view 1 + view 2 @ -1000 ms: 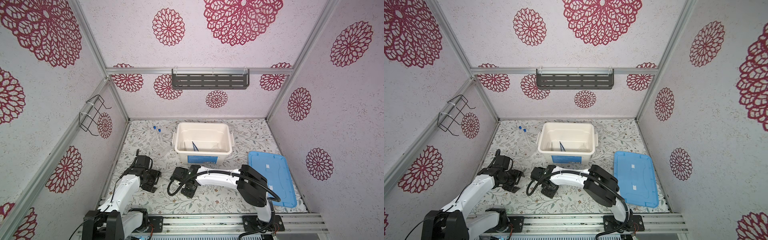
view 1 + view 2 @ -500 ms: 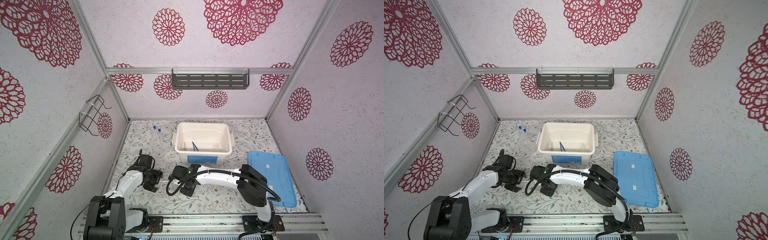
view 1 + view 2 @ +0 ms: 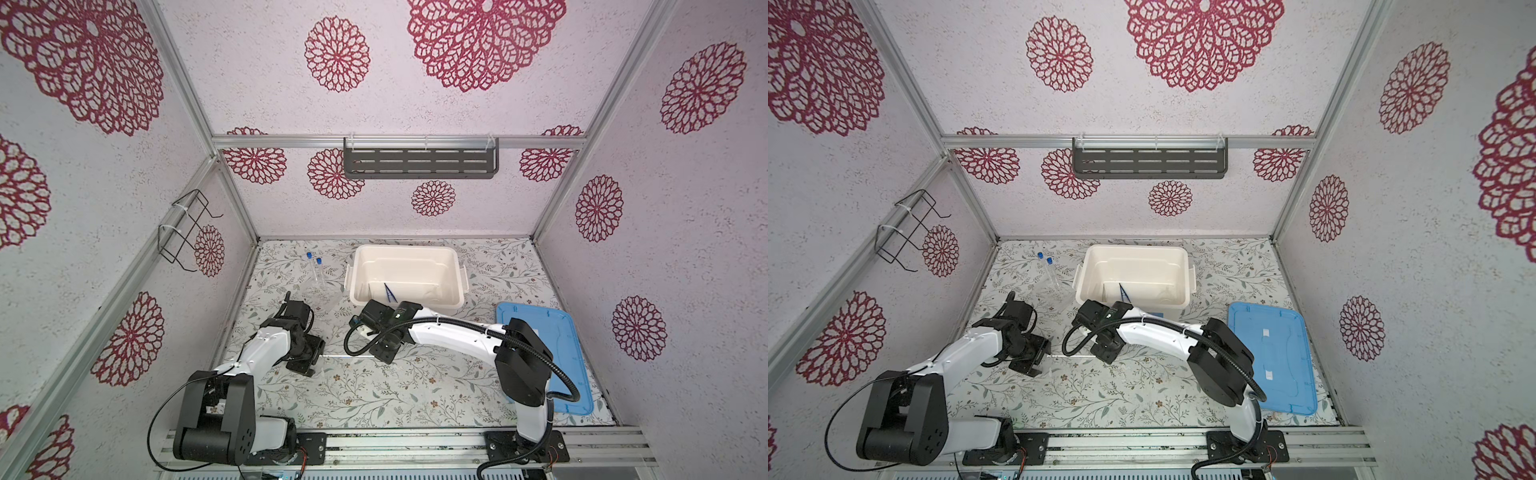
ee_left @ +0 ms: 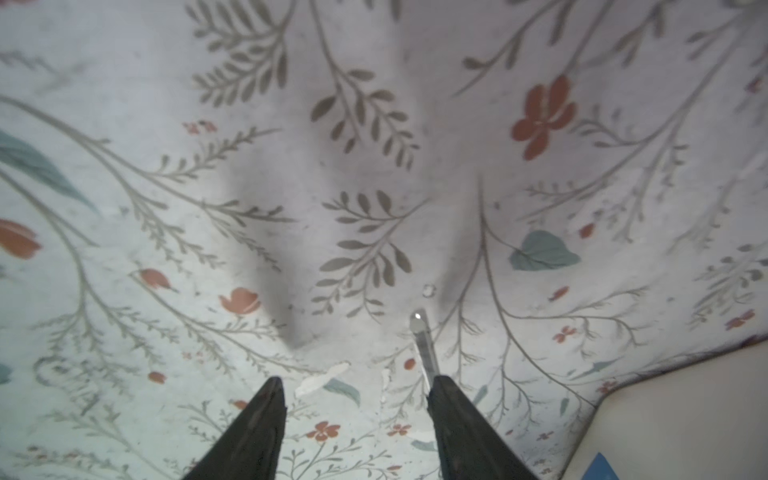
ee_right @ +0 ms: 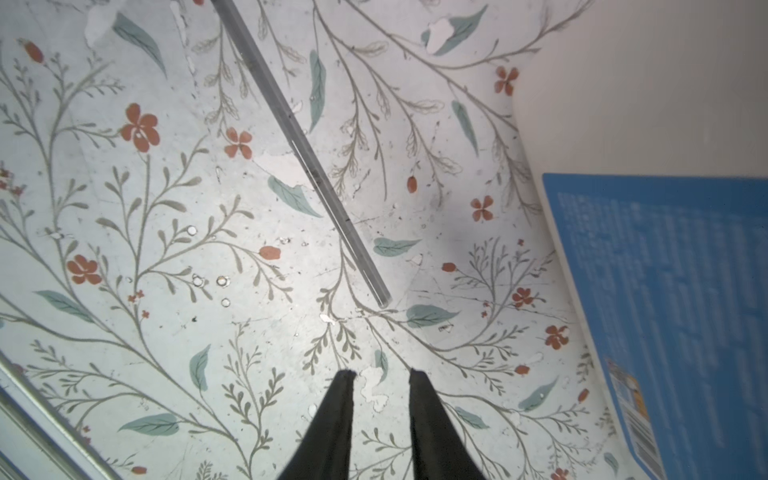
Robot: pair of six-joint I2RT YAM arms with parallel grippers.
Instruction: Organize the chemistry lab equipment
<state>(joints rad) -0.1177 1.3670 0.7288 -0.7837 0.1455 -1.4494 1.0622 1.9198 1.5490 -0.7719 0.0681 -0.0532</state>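
A thin stick (image 3: 345, 356) (image 3: 1073, 356) lies flat on the floral table between my two grippers. My left gripper (image 3: 309, 362) (image 3: 1030, 362) (image 4: 357, 380) is open low over the table, and one end of the stick (image 4: 424, 338) runs up against one fingertip (image 4: 442, 384). My right gripper (image 3: 384, 353) (image 3: 1106, 353) (image 5: 381, 374) is open by a narrow gap with nothing in it, and the stick's other end (image 5: 316, 178) lies just ahead of it. Two clear tubes with blue caps (image 3: 314, 266) (image 3: 1046, 266) stand at the back left. Blue tweezers (image 3: 390, 293) (image 3: 1123, 291) lie in the tub.
The white tub (image 3: 405, 248) (image 3: 1133, 248) (image 4: 685, 415) (image 5: 644, 83) stands at the back centre, close behind the right gripper. A flat blue lid (image 3: 544, 357) (image 3: 1273, 357) lies at the right. A wire basket (image 3: 183, 228) hangs on the left wall and a dark shelf (image 3: 419, 162) on the back wall.
My right gripper's jaws have parted from shut. The left gripper has shifted slightly toward the stick and its jaws have narrowed somewhat.
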